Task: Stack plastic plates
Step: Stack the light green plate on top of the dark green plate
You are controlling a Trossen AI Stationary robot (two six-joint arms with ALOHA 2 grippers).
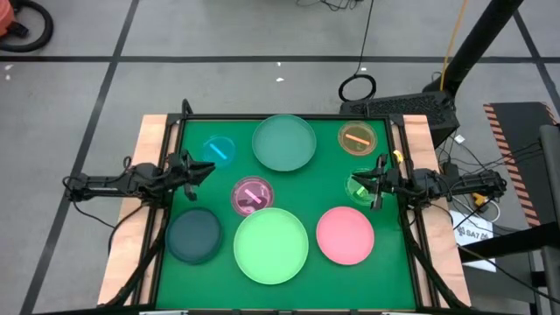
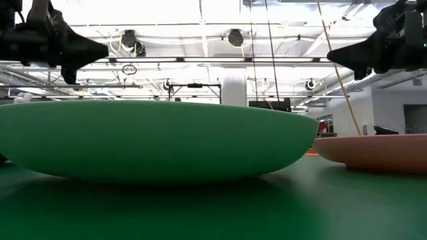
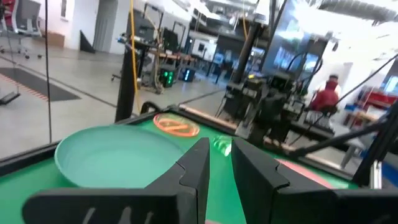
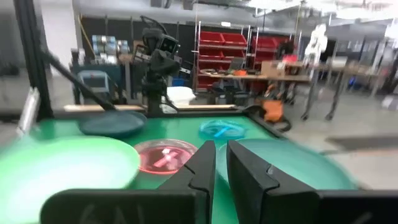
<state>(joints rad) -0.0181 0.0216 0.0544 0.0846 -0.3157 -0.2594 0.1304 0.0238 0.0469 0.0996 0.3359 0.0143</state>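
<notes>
High view: eight plates lie unstacked on the green desk (image 1: 394, 262).
Left tool (image 1: 206, 171) and right tool (image 1: 366, 185) flank the magenta plate (image 1: 252, 195), both narrow, holding nothing.

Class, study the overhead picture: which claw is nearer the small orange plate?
Right. The right claw hovers just below the orange plate, over the small green plate; the left claw sits across the table.
</notes>
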